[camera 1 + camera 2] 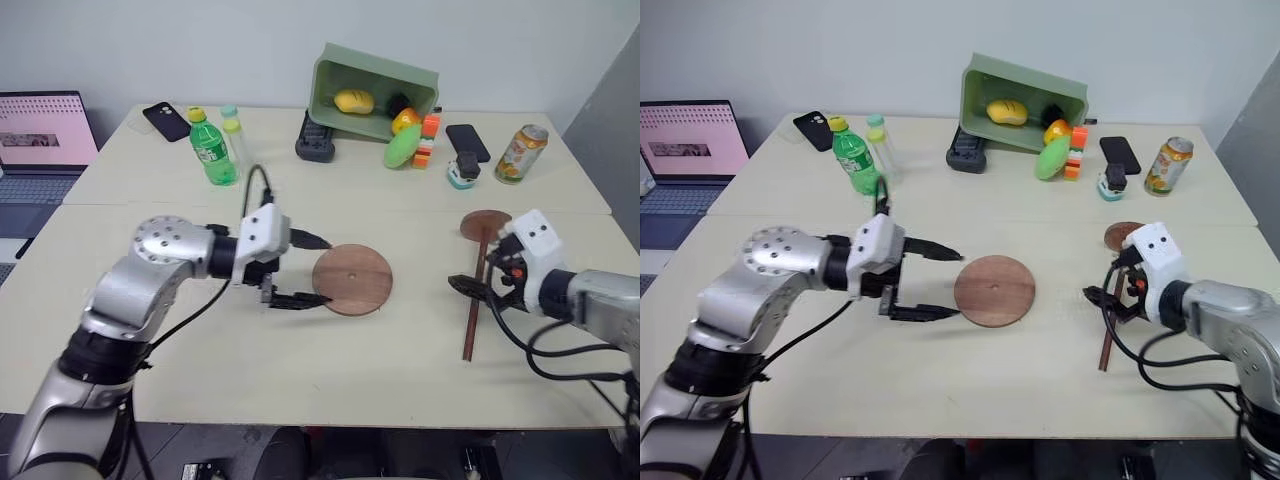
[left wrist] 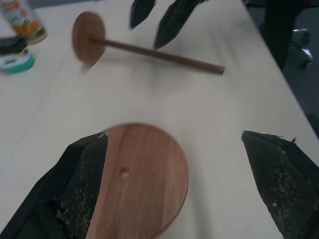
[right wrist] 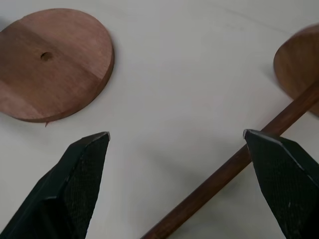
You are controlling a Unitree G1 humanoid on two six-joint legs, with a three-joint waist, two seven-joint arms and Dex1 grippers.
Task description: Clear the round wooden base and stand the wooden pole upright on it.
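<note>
left claw (image 1: 300,270): spread wide, empty, its tips just beside the round wooden base (image 1: 352,279)
right claw (image 1: 478,290): spread wide, empty, over the wooden pole (image 1: 474,303) lying flat on the desk (image 1: 400,350)

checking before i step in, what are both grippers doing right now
left gripper: open, holding nothing
right gripper: open, holding nothing

Bare table (image 1: 420,330) lies open between the round wooden base (image 1: 352,279) and the wooden pole (image 1: 477,290), well apart.
</note>
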